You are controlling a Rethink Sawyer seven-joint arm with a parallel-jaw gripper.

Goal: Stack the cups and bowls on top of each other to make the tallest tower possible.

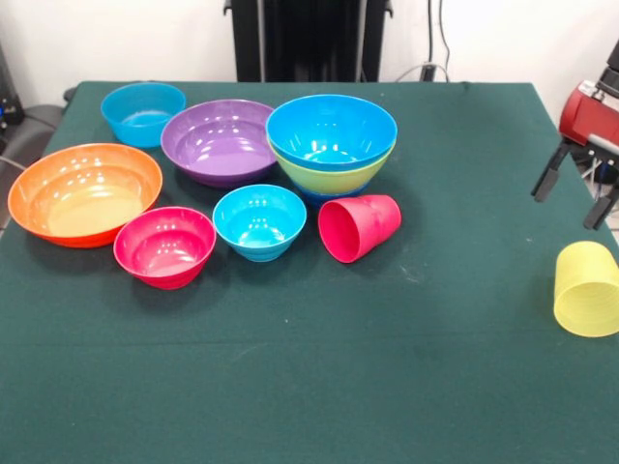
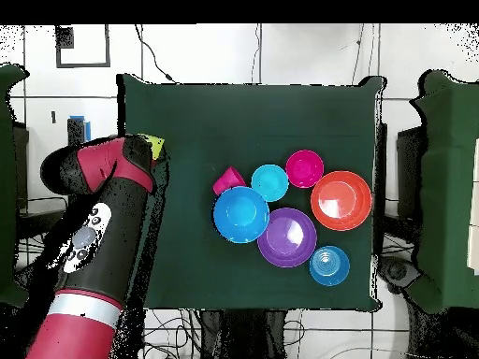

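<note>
The yellow cup (image 1: pixel 587 288) lies on its side at the table's right edge, mouth facing the camera; in the overhead view (image 2: pixel 155 146) the arm partly covers it. My gripper (image 1: pixel 574 193) hangs above and just behind it, open and empty. The red-pink cup (image 1: pixel 360 228) lies on its side mid-table, also seen in the overhead view (image 2: pixel 227 179). Behind it a bright blue bowl (image 1: pixel 331 130) sits nested in the lime green bowl (image 1: pixel 334 175), with a dark blue sliver beneath. This stack shows in the overhead view (image 2: pixel 240 214).
Loose upright bowls stand left of the stack: purple (image 1: pixel 218 141), small blue (image 1: pixel 143 113), large orange (image 1: pixel 85 193), pink-red (image 1: pixel 164 247) and cyan (image 1: pixel 259 221). The green table (image 1: pixel 319 387) ends close beside the yellow cup. The arm (image 2: pixel 98 220) lies over that side.
</note>
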